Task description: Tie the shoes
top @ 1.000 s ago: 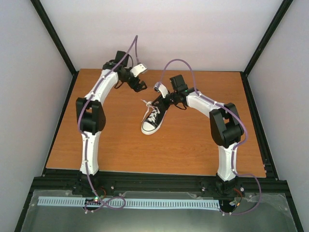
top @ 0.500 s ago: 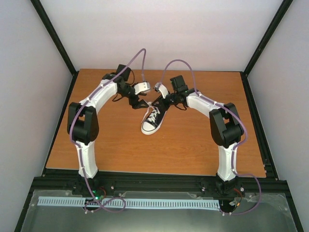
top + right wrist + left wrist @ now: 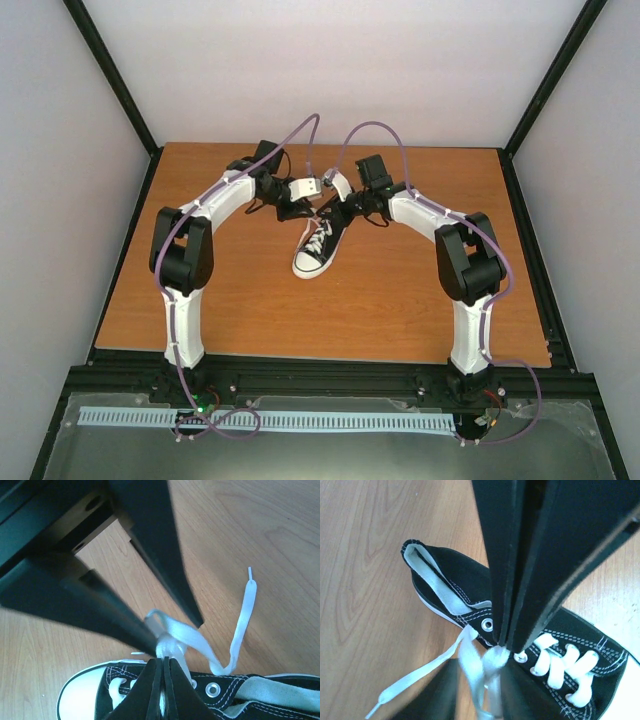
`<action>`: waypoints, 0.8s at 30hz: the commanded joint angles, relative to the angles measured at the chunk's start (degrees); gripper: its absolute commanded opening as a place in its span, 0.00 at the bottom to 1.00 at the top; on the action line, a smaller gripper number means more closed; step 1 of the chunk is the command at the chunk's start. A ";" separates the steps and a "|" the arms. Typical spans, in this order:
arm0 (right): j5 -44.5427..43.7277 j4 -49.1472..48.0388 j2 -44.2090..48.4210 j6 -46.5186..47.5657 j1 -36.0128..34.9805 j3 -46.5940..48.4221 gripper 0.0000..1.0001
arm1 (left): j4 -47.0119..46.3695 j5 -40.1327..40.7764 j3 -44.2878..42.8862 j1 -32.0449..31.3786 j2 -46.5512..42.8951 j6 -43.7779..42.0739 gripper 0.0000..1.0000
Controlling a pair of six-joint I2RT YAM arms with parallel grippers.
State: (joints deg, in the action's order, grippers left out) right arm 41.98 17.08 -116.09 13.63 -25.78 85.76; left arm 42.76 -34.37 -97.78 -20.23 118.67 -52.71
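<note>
Top external showed the black sneaker [image 3: 320,244] lying mid-table [image 3: 400,290], toe toward the arms, with both grippers meeting over its laces [image 3: 490,662]. Left gripper [image 3: 502,645] was still closing on the lace knot; right gripper [image 3: 162,652], in the left wrist view, looked closed on it.

black sneaker [image 3: 322,243], white laces [image 3: 482,662], woodgrain table [image 3: 230,280]
</note>
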 commanded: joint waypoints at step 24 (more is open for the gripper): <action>-9.57 -27.87 18.29 -7.01 -5.42 -27.05 0.27 | 7.40 -3.65 -4.02 0.28 -2.29 8.24 0.01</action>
State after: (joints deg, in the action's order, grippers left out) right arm 33.28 -3.90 -93.89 7.77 -30.50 57.74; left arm 48.58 -37.56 -99.72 -20.25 118.76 -46.19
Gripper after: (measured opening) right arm 0.299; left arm 0.030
